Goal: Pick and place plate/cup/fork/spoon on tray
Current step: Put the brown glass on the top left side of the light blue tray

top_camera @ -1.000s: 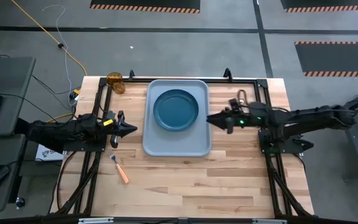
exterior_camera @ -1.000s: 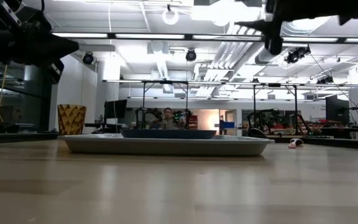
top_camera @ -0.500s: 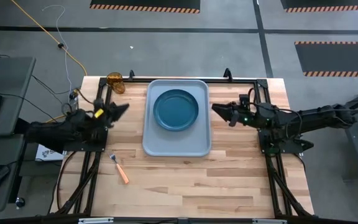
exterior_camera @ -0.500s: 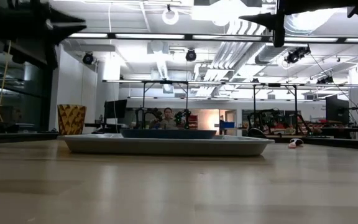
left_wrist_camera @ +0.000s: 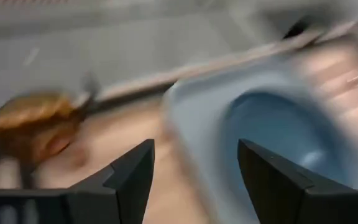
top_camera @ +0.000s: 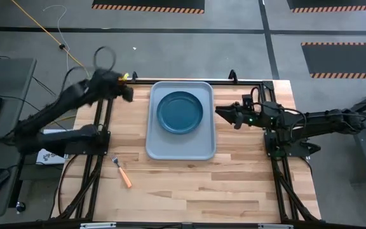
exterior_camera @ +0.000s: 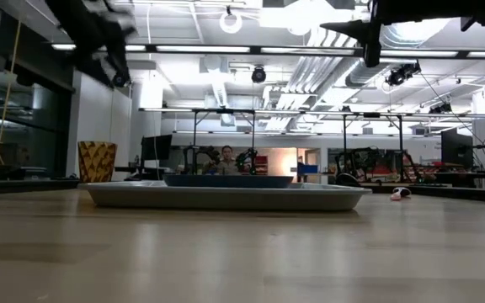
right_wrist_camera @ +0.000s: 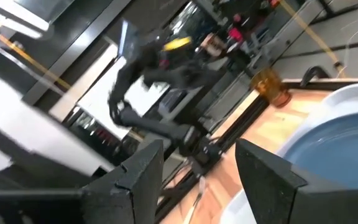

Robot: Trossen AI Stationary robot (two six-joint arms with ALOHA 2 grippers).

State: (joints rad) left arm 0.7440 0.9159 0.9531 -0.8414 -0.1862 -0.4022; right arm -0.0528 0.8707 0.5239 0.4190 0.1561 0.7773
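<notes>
The dark blue plate (top_camera: 180, 111) lies in the pale blue-grey tray (top_camera: 180, 151) at the table's far middle. The amber cup (left_wrist_camera: 33, 121) stands upright at the far left corner (exterior_camera: 97, 162). My left arm hides it in the high view. My left gripper (left_wrist_camera: 194, 144) (top_camera: 124, 94) hovers open near the cup, between it and the tray. The orange-handled fork (top_camera: 122, 172) lies flat on the table, left of the tray. My right gripper (top_camera: 220, 111) hangs open above the tray's right rim, holding nothing. I cannot make out the spoon.
Black frame rails (top_camera: 100, 146) run along the table's left and right sides and its far edge. A small orange and pale thing (exterior_camera: 401, 193) lies on the table right of the tray. Bare wood fills the near half. A person (exterior_camera: 227, 160) sits far behind the table.
My left gripper has swung from beside the tray's left rim toward the table's far left corner, over the cup, moving fast enough to blur. Its fingers were together a second ago and now stand apart. My right gripper has drawn back slightly toward the right and far edges.
</notes>
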